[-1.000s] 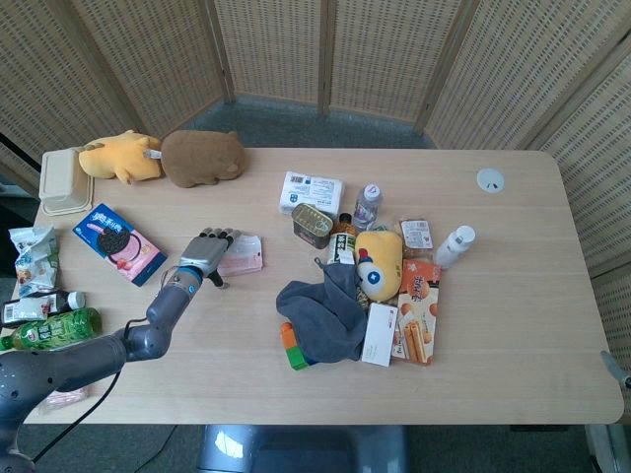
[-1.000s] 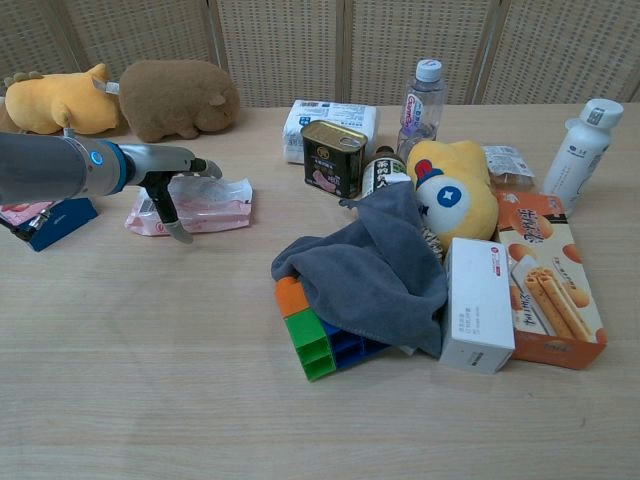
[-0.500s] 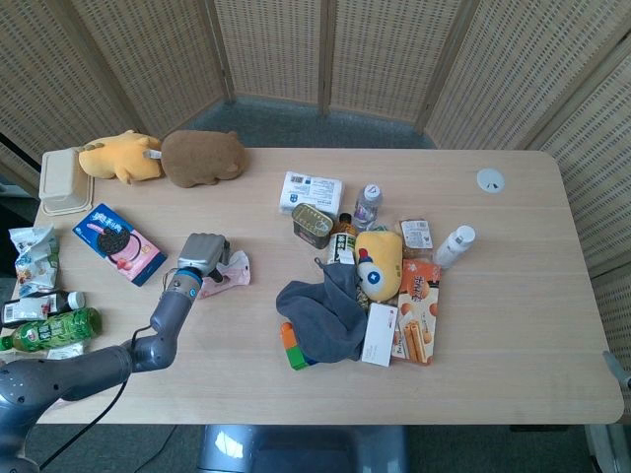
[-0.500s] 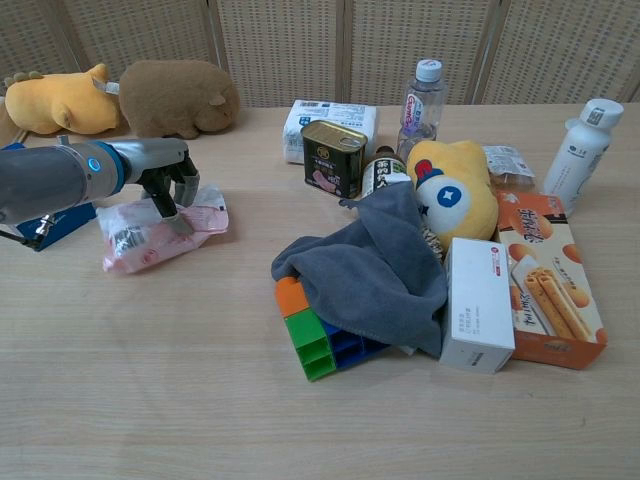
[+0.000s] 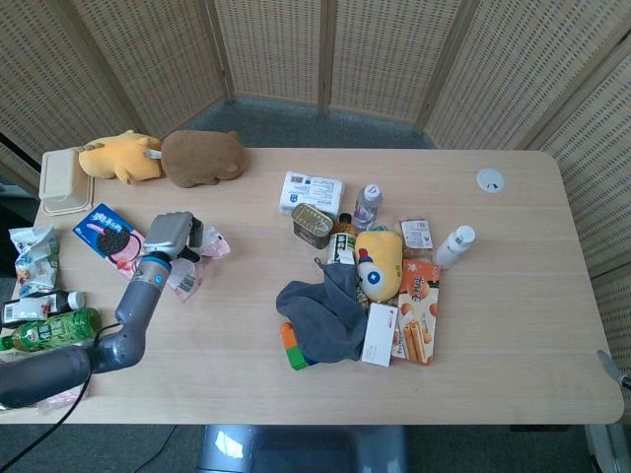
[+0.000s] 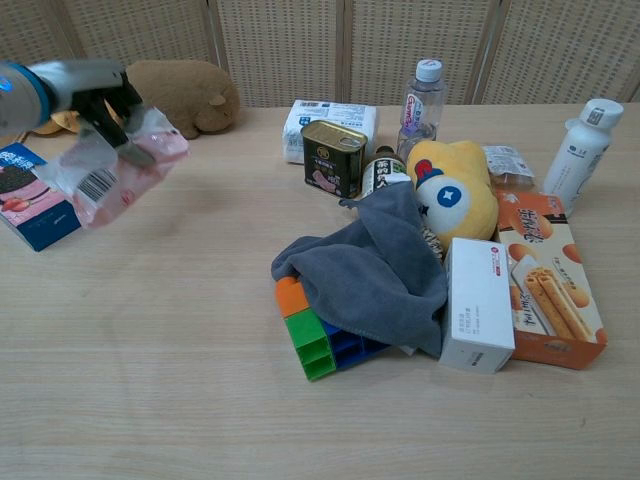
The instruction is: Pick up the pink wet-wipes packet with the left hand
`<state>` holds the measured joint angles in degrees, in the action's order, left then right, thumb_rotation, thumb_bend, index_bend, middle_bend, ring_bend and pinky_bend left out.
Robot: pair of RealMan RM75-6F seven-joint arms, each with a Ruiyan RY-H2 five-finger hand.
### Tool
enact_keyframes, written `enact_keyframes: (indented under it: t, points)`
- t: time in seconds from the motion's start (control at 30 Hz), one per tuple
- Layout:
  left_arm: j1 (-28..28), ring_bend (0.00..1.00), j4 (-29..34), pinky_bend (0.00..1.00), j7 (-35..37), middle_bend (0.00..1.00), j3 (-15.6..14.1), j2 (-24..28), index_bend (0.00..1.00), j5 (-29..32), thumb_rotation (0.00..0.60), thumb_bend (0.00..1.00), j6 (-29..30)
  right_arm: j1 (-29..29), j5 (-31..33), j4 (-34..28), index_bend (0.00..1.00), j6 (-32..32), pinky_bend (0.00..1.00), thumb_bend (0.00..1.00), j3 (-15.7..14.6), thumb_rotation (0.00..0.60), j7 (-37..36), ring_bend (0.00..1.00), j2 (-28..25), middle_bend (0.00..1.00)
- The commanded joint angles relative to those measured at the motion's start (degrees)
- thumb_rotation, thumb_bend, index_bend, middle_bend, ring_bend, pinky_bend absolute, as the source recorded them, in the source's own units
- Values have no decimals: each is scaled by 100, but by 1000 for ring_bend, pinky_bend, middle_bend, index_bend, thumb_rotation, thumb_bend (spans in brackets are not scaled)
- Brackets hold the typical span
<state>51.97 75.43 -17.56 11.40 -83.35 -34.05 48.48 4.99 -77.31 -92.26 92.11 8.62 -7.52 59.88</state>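
My left hand (image 5: 174,235) (image 6: 105,95) grips the pink wet-wipes packet (image 5: 193,262) (image 6: 118,165) by its upper end. The packet hangs tilted in the air above the table, its barcode side facing the chest view. It is over the left part of the table, just right of the blue cookie box (image 5: 117,242) (image 6: 28,198). My right hand shows only a little, at the right edge of the head view.
A grey cloth (image 6: 372,265) lies over coloured blocks (image 6: 312,340) at centre, with a yellow plush (image 6: 452,195), a tin (image 6: 333,157), bottles and snack boxes (image 6: 552,290) to the right. Two plush animals (image 5: 163,158) sit at the back left. Drinks and packets (image 5: 44,305) lie by the left edge.
My left hand closed on the packet, dragged it left, then lifted it off the table up and to the left. The packet now hangs in the air.
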Motion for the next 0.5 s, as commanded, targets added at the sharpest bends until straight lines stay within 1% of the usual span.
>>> enact_keyframes:
  t: [0.03, 0.13, 0.23, 0.33, 0.43, 0.5]
  points:
    - [-351, 1000, 849, 762, 223, 836, 280, 932, 721, -258, 600, 313, 453, -36, -16, 52, 0, -48, 0, 201, 4, 348, -33, 0, 48, 0]
    - [-581, 999, 1264, 759, 366, 832, 408, 1493, 714, -342, 600, 309, 700, -86, -36, 109, 0, -112, 0, 201, 9, 348, -63, 0, 104, 0]
    - [-820, 997, 1549, 757, 600, 830, 561, 1960, 709, -412, 600, 305, 918, -141, -56, 156, 0, -188, 0, 203, 8, 351, -78, 0, 164, 0]
    - [-1034, 997, 1746, 757, 721, 830, 629, 2374, 707, -430, 600, 304, 1038, -203, -77, 191, 0, -259, 0, 202, 12, 350, -74, 0, 224, 0]
    - [-1228, 993, 1852, 755, 858, 829, 669, 2669, 705, -421, 600, 304, 1107, -268, -97, 213, 0, -320, 0, 202, 24, 348, -53, 0, 274, 0]
    - [-1343, 991, 1877, 754, 1020, 828, 719, 2772, 705, -444, 600, 302, 1152, -312, -113, 213, 0, -351, 0, 201, 39, 347, -43, 0, 302, 0]
